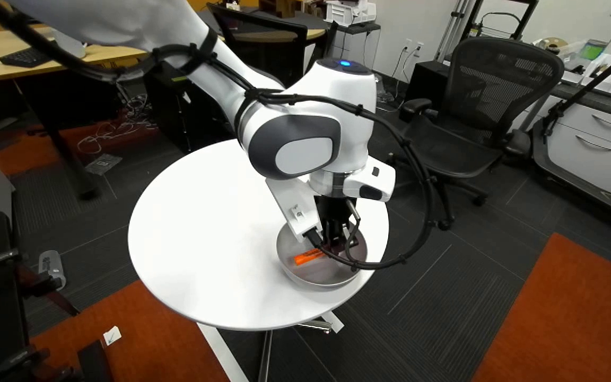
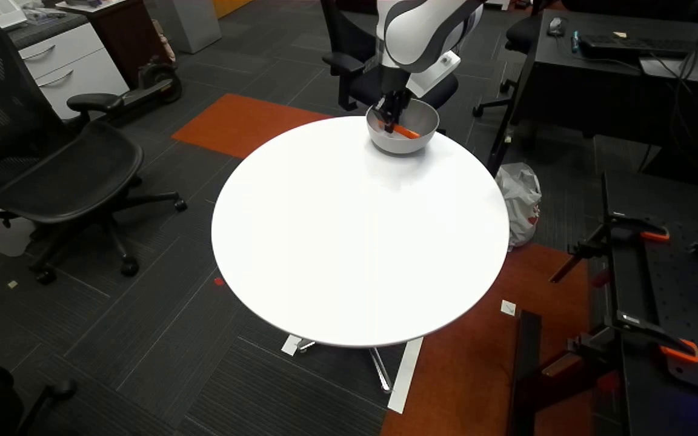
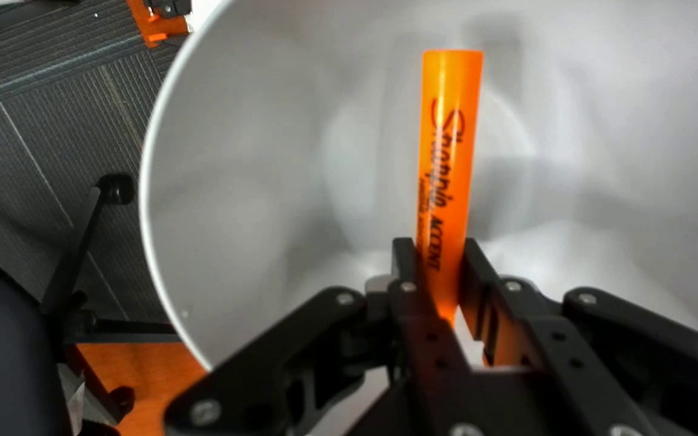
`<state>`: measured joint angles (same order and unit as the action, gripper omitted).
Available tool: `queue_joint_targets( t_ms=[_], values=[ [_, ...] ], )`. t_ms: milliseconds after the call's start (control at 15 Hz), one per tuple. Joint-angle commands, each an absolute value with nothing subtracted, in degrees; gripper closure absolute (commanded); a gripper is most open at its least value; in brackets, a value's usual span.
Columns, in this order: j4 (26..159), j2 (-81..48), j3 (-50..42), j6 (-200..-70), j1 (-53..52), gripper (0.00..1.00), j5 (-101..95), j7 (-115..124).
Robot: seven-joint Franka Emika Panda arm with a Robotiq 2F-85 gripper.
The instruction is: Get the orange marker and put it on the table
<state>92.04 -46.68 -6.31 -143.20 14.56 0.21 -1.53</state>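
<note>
- Wrist view: the end effector (image 3: pixel 441 266) is clamped on the orange Sharpie Accent marker (image 3: pixel 449 175), pressing it from both sides.
- In both exterior views I see the marker down inside the grey bowl (image 2: pixel 406 145); whether it touches the bottom, I can't tell.
- The bowl stands near the edge of the round white surface (image 2: pixel 355 242).

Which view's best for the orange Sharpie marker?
The wrist view: the orange Sharpie Accent marker shows large there, its main lettering legible, though the gripper, closed on it, hides part of it. Both exterior views show it small inside the gray bowl, partly hidden by the gripper, lettering unreadable.
</note>
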Motion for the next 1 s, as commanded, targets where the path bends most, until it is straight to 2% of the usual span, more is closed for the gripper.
queue_joint_targets(
  t_ms=[0, 400, 733, 933],
  values=[
    [103.3, -38.4, -8.1, -150.2, 11.7, 0.95, 0.1, 1.9],
    [116.0, -29.2, -13.7, -161.8, 3.4, 0.95, -4.2, 8.8],
    [123.4, -23.5, -24.6, -168.0, -10.7, 0.95, -15.0, 19.9],
    [124.5, -22.2, -30.6, -166.9, -18.7, 0.95, -22.0, 26.6]
  ],
)
